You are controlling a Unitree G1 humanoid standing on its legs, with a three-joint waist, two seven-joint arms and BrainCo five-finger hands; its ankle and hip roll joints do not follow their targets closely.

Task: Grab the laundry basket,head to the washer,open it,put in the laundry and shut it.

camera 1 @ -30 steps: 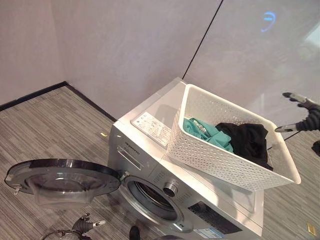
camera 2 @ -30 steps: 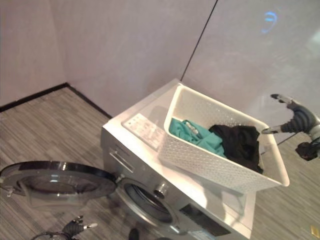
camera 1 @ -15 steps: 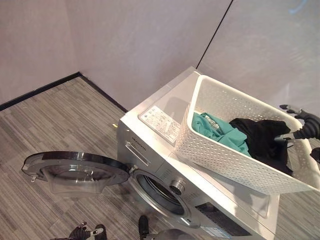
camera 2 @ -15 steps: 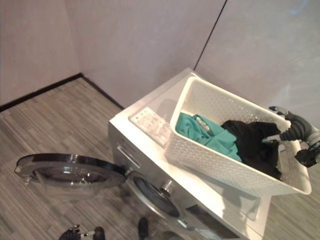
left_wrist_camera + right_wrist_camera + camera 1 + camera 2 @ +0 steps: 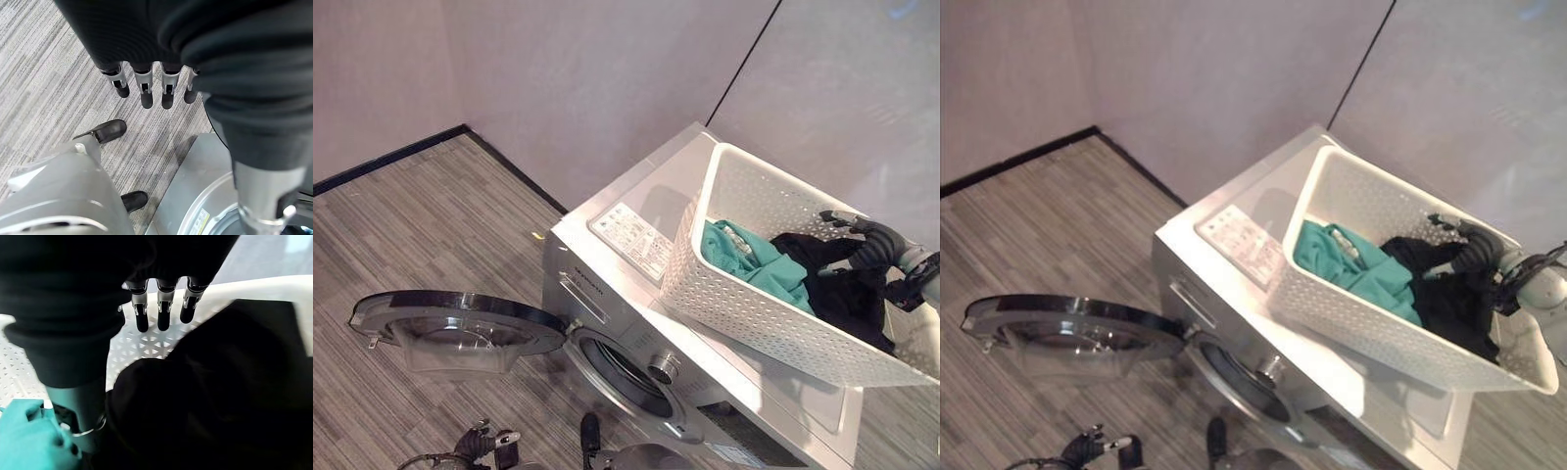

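Observation:
The white perforated laundry basket [image 5: 744,313] stands on top of the silver front-loading washer [image 5: 626,294]. Inside it lie a teal garment [image 5: 754,259] and a black garment [image 5: 842,294]. The washer's round door [image 5: 460,328] is swung wide open to the left, and the drum opening [image 5: 622,372] is exposed. My right hand [image 5: 862,240] reaches into the basket just above the black garment [image 5: 220,396], fingers [image 5: 164,308] straight and open, holding nothing. My left hand [image 5: 484,443] hangs low by the floor in front of the washer, its fingers [image 5: 146,90] open.
The washer sits against a pale wall [image 5: 607,88] in a corner, with grey striped carpet [image 5: 431,235] to its left and front. The open door juts out over the floor at about knee height. A label sticker [image 5: 631,237] lies on the washer top beside the basket.
My right hand has moved from outside the basket's right end to inside it, over the black garment. The camera has shifted a little. The basket and door stay put.

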